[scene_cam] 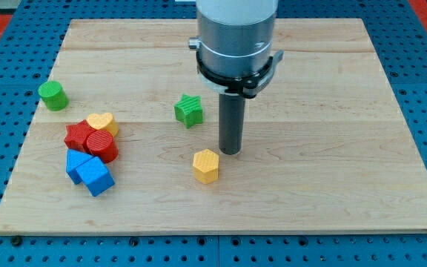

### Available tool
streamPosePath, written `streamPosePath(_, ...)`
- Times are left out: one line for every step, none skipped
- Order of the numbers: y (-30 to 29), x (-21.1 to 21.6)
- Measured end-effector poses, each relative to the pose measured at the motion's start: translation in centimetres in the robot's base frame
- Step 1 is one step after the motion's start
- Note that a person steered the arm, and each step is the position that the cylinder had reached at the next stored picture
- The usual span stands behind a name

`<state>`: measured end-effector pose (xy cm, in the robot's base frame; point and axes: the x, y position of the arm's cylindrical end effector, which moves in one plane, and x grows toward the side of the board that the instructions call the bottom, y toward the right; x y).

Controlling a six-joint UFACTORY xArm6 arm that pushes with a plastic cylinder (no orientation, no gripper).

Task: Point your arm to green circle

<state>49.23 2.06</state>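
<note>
The green circle [53,96] stands near the board's left edge, apart from the other blocks. My tip [230,152] rests on the board near the middle, far to the right of the green circle. The tip is just up and right of a yellow hexagon [206,165] and down and right of a green star [189,110].
A cluster lies at the left below the green circle: a yellow heart [102,122], a red star [77,137], a red cylinder [101,145] and two blue blocks [89,173]. The wooden board [332,170] sits on a blue pegboard.
</note>
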Motion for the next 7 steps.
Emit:
streamPosePath(-3.8, -5.5)
streamPosePath(-8.4, -11.6)
streamPosePath(-9.7, -14.7)
streamPosePath(-9.9, -18.1)
streamPosePath(-16.5, -22.8)
streamPosePath(-24.2, -24.0)
streamPosePath(-28.0, -24.0)
